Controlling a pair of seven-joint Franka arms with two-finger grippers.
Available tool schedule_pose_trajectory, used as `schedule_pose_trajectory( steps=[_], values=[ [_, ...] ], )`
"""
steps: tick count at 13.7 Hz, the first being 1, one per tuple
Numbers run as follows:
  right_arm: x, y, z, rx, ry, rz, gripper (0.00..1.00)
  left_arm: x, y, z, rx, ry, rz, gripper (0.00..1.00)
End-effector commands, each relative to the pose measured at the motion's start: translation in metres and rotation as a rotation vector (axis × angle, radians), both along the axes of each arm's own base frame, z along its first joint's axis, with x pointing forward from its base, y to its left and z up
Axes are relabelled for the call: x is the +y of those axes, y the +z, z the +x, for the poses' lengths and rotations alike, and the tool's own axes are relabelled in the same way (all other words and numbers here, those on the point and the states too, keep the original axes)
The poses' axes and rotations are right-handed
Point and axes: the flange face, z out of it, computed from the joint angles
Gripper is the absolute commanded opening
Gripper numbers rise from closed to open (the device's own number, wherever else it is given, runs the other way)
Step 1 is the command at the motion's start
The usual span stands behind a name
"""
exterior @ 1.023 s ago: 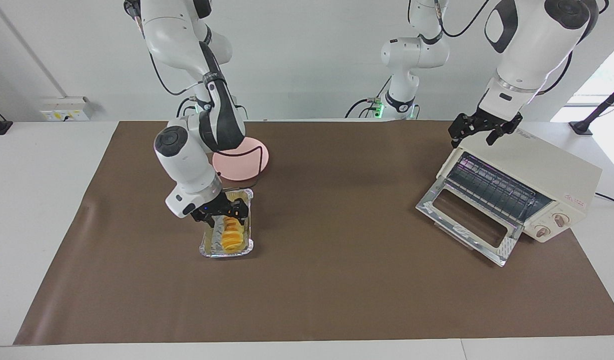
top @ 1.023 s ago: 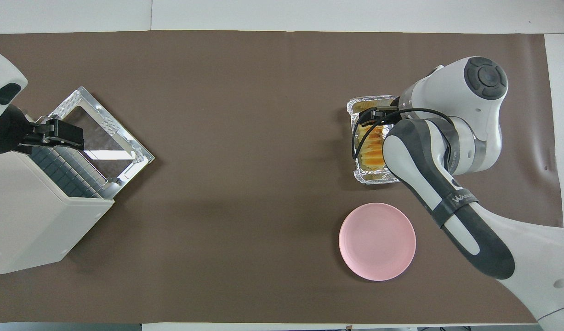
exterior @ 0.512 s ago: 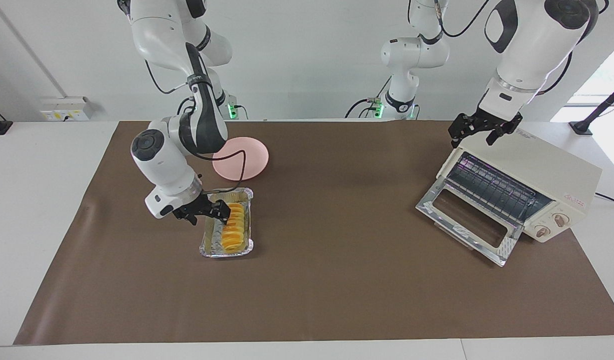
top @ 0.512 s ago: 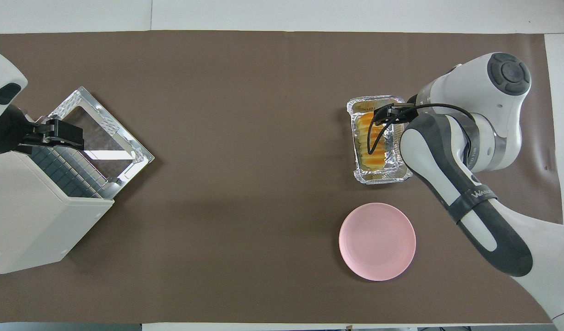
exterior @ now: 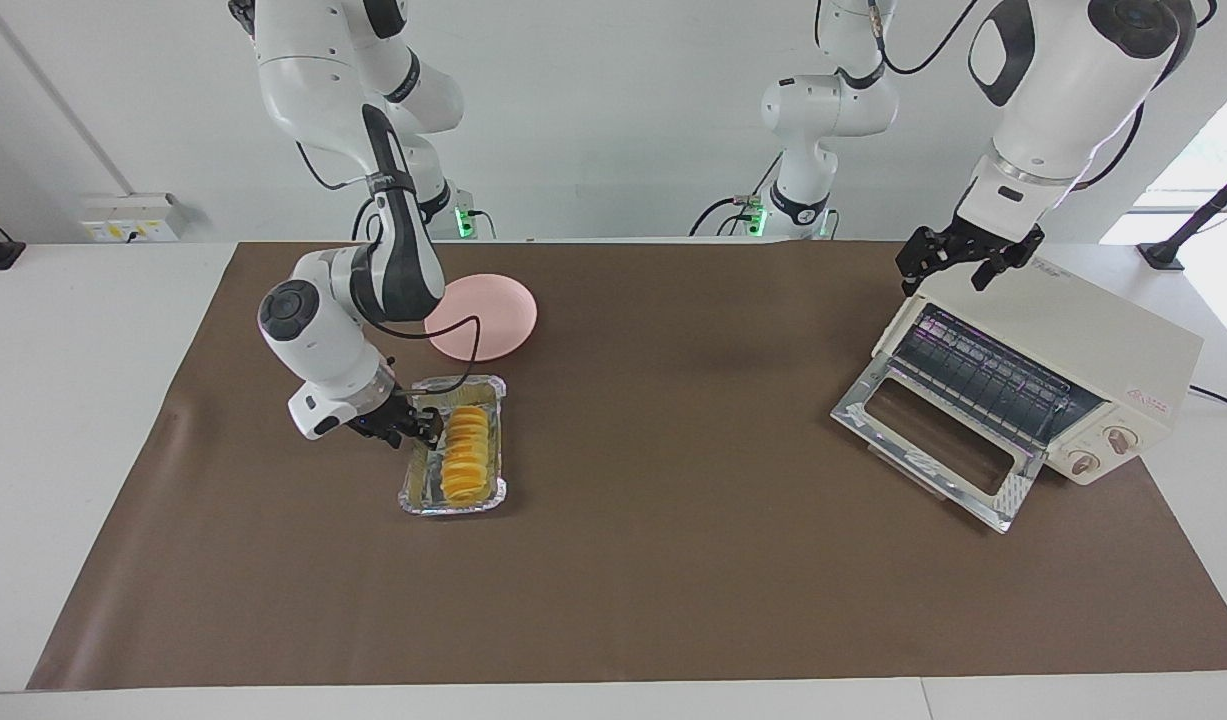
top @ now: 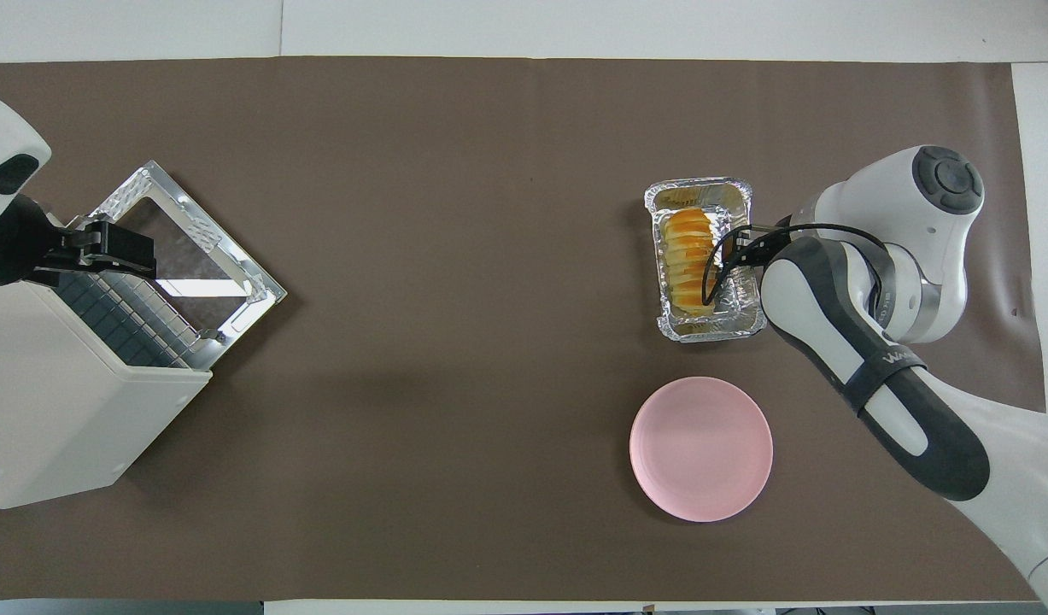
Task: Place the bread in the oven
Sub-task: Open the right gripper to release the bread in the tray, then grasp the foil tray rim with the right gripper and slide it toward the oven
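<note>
A: Going from the right arm's end of the table, where does the job stand?

B: The bread (exterior: 466, 453) lies in the foil tray (exterior: 418, 497), not lifted. The right gripper (exterior: 410, 428) sits low at the tray's long rim, on the side away from the oven; it is not gripping the bread, but whether its fingers are spread or pinching the rim, I cannot tell. The pink plate (exterior: 493, 318) sits nearer to the robots than the tray, empty.

A: And at the left arm's end?

B: The oven (exterior: 1073, 370) has its door (exterior: 933, 445) dropped open, rack bare. The left gripper (exterior: 955, 262) hovers over the oven's top corner, fingers spread, waiting. So 1 step looks done: the door. Picking up, carrying and loading are left.

A: Do the 2 views differ?

B: The facing view shows the knobs and how low the right gripper is. Overhead, the right arm hides most of that gripper, but the loaf's whole ridged length shows.
</note>
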Motion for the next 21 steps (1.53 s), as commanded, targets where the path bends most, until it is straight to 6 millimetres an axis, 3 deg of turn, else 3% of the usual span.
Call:
schedule_pose_trajectory(
  steps=[1,6,9,12,13,16,19,21],
  values=[
    [-0.002,0.001,-0.006,-0.016,0.022,0.021,0.0,0.003,-0.001,-0.002,0.009,-0.002,-0.007,1.0],
    [0.001,0.007,-0.002,-0.024,-0.014,0.066,0.0,0.003,-0.001,-0.002,0.009,-0.002,-0.007,1.0],
    [0.021,0.036,0.013,-0.073,0.014,0.076,0.0,0.003,-0.001,-0.002,0.009,-0.002,-0.007,1.0],
    [0.089,0.084,0.025,-0.121,0.111,0.098,0.0,0.003,-0.001,-0.002,0.009,-0.002,-0.007,1.0],
    [0.119,0.099,0.028,-0.133,0.116,0.109,0.0,0.003,-0.001,-0.002,0.009,-0.002,-0.007,1.0],
    [0.228,0.114,0.024,-0.132,0.053,0.14,0.0,0.003,-0.001,-0.002,0.009,-0.002,-0.007,1.0],
    [0.312,0.101,0.017,-0.111,0.041,0.151,0.0,0.003,-0.001,-0.002,0.009,-0.002,-0.007,1.0],
    [0.35,0.07,0.002,-0.108,0.052,0.144,0.0,0.003,-0.001,-0.002,0.009,-0.002,-0.007,1.0]
  ],
)
